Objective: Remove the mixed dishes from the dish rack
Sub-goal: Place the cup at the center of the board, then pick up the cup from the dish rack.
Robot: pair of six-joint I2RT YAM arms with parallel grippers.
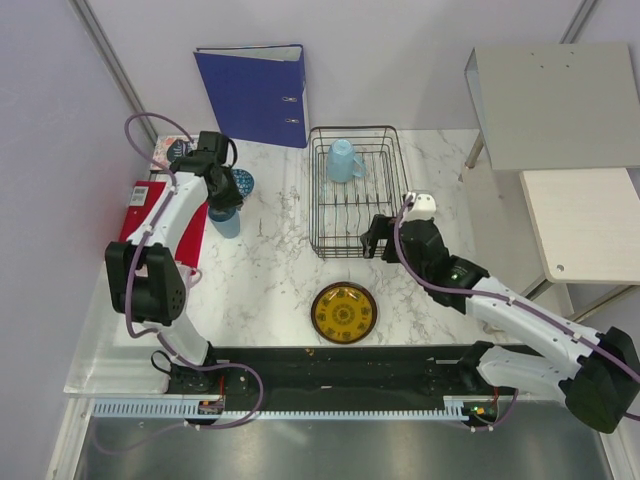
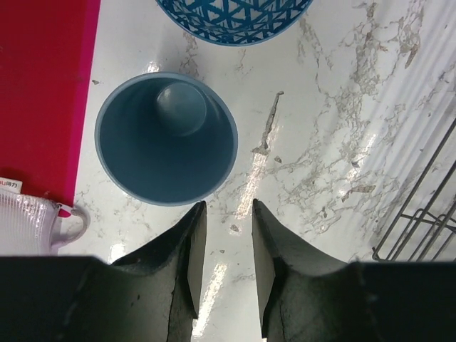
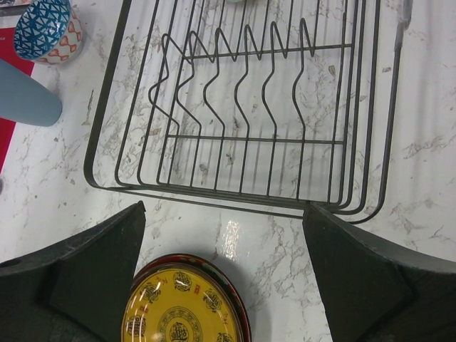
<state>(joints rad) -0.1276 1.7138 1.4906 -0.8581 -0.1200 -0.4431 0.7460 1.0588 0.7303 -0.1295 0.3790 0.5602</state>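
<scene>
Left gripper [image 2: 227,208] jaws slightly parted and empty, a pale blue cup [image 2: 165,139] upright on the bench just ahead. Right gripper [image 3: 224,214] jaws spread wide, yellow plate [image 3: 182,313] beneath, dish rack [image 1: 311,200] ahead holding a second cup [image 1: 343,160]. A careless left swing might topple the near cup

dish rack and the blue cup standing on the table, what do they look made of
Dish rack: thin dark wire, probably coated metal, judging by the bent rods and dull sheen. Blue cup: likely plastic, with even pale colour and a matte, thin-walled look; ceramic cannot be ruled out.
</scene>
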